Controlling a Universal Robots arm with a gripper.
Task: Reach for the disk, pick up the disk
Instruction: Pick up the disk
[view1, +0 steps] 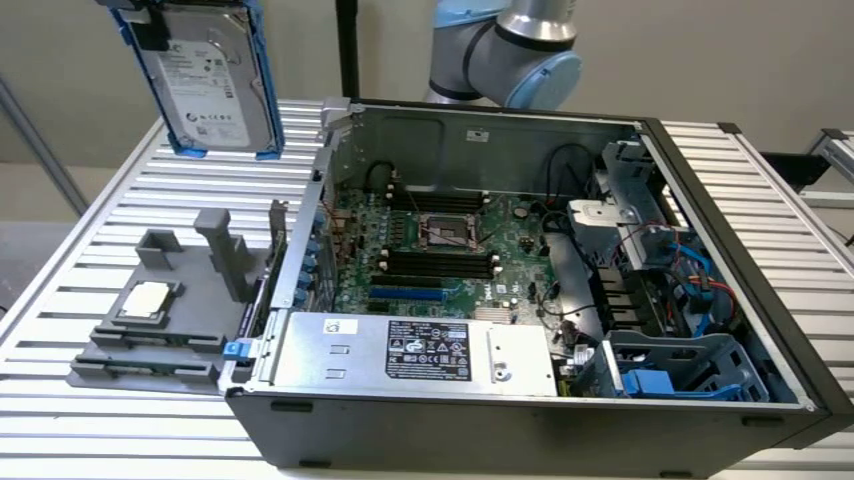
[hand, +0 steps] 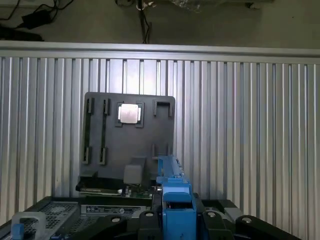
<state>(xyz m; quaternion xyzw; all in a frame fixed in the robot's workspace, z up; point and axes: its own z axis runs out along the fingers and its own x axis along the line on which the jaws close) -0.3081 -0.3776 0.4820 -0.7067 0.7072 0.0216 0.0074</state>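
My gripper (hand: 176, 216) is clamped on the disk (view1: 211, 85), with its blue frame pinched edge-on between my jaws. The disk hangs roughly upright at eleven o'clock in the exterior view, clear of the slatted table (view1: 80, 225). The grey tray (view1: 200, 345) sits at eight o'clock and the computer case (view1: 534, 440) at four. I judge the disk stiff, dense and shock-sensitive. The plastic rails look like the safe hold, not the smooth label face.

Robotics lab workbench, set up for computer assembly

An open computer case (view1: 534, 432) is lying on a ribbed aluminium table (view1: 120, 215), a grey parts fixture (view1: 187, 338) is sitting beside it, and a robot arm (view1: 514, 50) is standing behind.
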